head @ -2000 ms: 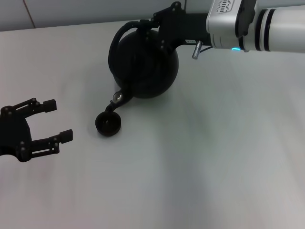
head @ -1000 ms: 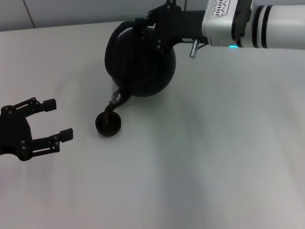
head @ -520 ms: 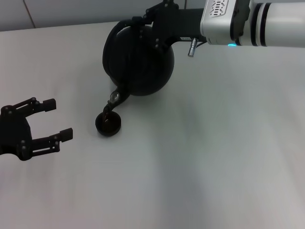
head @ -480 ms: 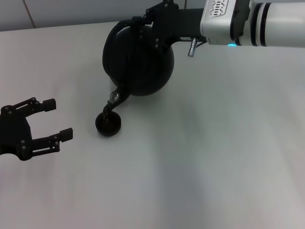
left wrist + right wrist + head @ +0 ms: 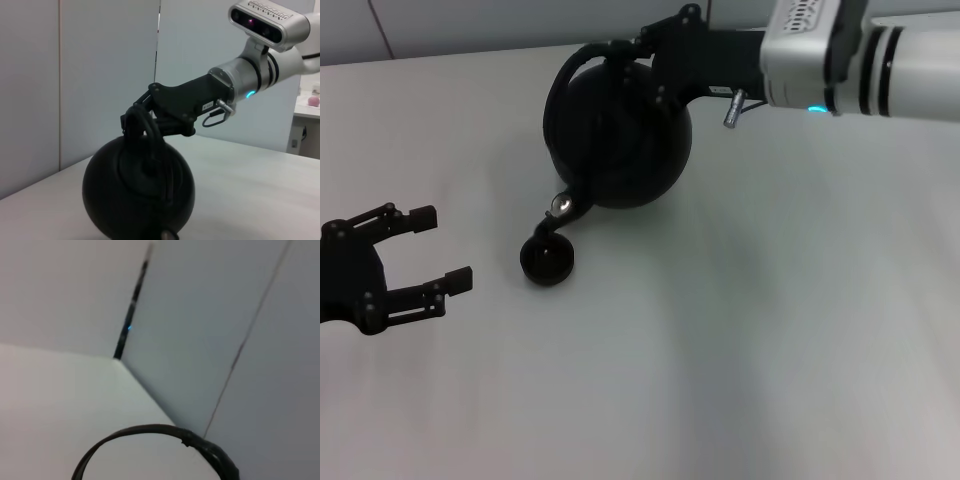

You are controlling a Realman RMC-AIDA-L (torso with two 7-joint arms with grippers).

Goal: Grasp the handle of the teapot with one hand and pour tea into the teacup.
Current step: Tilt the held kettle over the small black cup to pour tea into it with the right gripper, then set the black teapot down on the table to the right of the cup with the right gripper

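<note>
Teapot (image 5: 618, 140) showing matte black, faintly grainy skin; teacup (image 5: 547, 261) looking equally dull black; table (image 5: 770, 320) appearing smooth matte white; right arm (image 5: 860, 55) gleaming glossy white plastic.

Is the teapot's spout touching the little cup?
Cannot tell. In the head view the teapot spout tip overlaps the teacup rim, but the pot hangs tilted from the right gripper, so height hides any gap.

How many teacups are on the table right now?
1. The teacup sits on the table just below the teapot's spout, between the open left gripper and the pot. None other shows.
</note>
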